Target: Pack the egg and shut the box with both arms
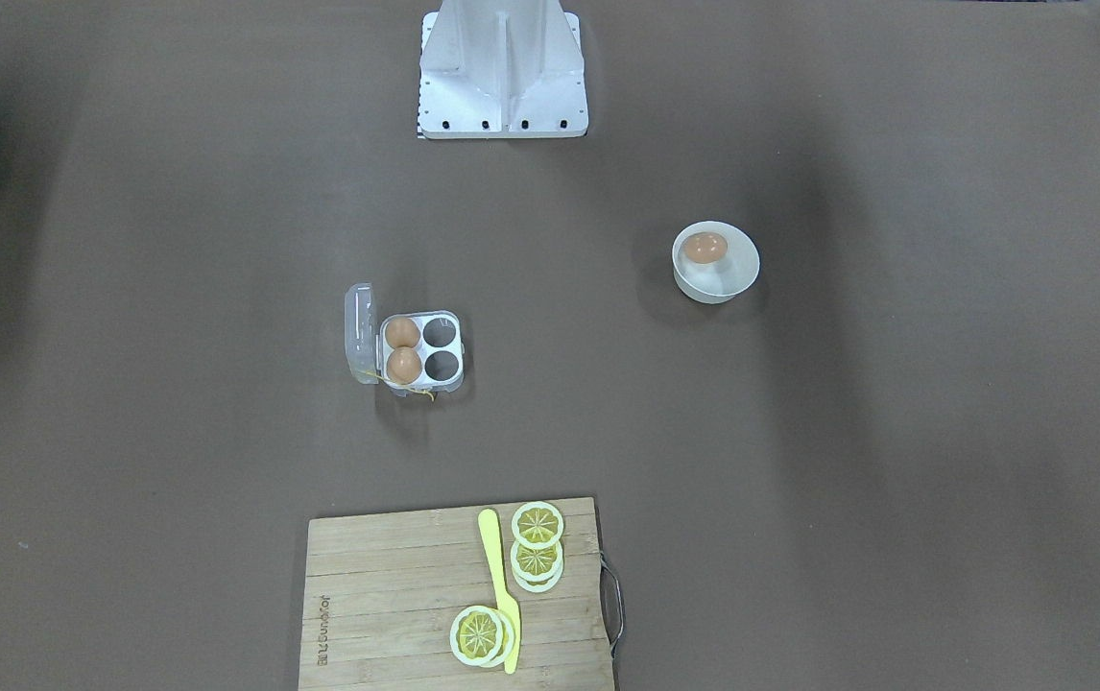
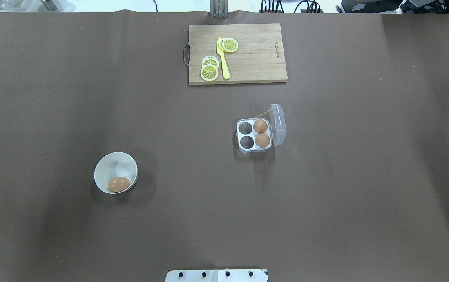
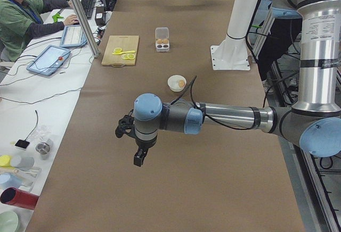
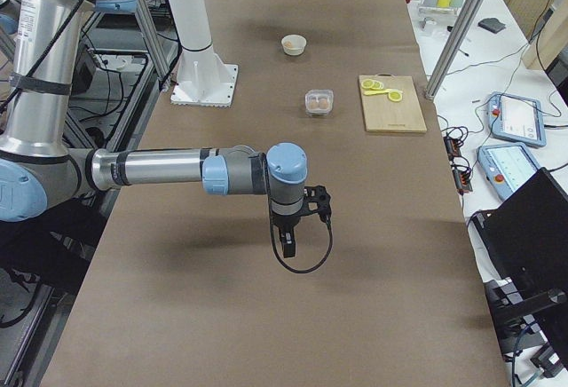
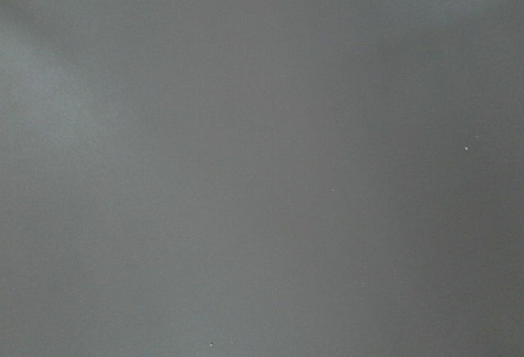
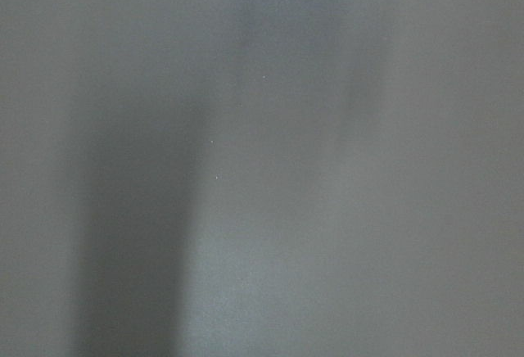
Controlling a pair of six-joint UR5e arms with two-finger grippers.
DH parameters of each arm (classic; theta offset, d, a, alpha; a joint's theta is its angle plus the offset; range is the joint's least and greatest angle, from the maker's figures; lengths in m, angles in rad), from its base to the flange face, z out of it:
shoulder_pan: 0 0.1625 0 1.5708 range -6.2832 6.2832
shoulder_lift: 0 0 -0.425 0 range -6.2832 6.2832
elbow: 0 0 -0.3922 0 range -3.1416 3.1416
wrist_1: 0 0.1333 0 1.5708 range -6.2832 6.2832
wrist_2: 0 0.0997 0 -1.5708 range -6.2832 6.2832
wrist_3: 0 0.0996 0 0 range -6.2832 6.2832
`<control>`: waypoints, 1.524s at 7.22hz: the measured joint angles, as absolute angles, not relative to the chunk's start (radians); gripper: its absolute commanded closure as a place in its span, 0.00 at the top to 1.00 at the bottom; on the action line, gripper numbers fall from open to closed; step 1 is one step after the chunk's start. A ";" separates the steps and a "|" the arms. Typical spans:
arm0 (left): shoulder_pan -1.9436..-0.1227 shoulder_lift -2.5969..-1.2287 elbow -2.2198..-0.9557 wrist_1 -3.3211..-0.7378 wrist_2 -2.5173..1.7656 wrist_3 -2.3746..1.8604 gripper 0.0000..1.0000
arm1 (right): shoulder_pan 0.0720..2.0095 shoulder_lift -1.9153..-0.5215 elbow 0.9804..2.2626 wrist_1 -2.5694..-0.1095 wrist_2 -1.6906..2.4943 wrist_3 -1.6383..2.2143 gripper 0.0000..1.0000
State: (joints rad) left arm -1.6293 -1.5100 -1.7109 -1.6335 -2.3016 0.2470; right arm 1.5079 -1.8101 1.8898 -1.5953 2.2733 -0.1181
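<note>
One light-brown egg (image 2: 118, 184) lies in a round white bowl (image 2: 107, 168) on the robot's left side of the table. The clear box (image 2: 254, 135) stands near the middle with its lid (image 2: 279, 124) open and tilted up. Two eggs (image 2: 261, 133) fill the cups next to the lid; the other two cups are empty. My left gripper (image 3: 138, 158) shows only in the exterior left view, above bare table far from the bowl. My right gripper (image 4: 288, 247) shows clearly only in the exterior right view, far from the box. I cannot tell whether either is open. Both wrist views show only bare table.
A wooden cutting board (image 2: 256, 66) with lemon slices (image 2: 210, 68) and a yellow knife (image 2: 223, 58) lies at the far edge beyond the box. The white robot base (image 1: 502, 72) stands at the near edge. An operator (image 3: 21, 14) sits at a side desk.
</note>
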 measured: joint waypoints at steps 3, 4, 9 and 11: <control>-1.629 -1.510 -1.710 -1.645 -2.301 0.247 0.98 | 1.508 -1.810 1.890 -1.595 2.273 -0.118 1.00; -1.629 -1.510 -1.710 -1.654 -2.301 0.247 0.98 | 1.508 -1.810 1.890 -1.595 2.273 -0.119 1.00; -1.620 -1.517 -1.705 -1.886 -2.302 0.241 0.98 | 1.508 -1.809 1.888 -1.563 2.283 -0.118 1.00; -1.593 -1.543 -1.711 -1.945 -2.309 0.237 0.98 | 1.508 -1.804 1.880 -1.446 2.345 -0.089 1.00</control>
State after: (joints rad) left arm -1.5933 -1.5426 -1.7114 -1.9449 -2.3086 0.2367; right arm 1.5079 -1.8041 1.8797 -1.4461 2.3454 -0.0888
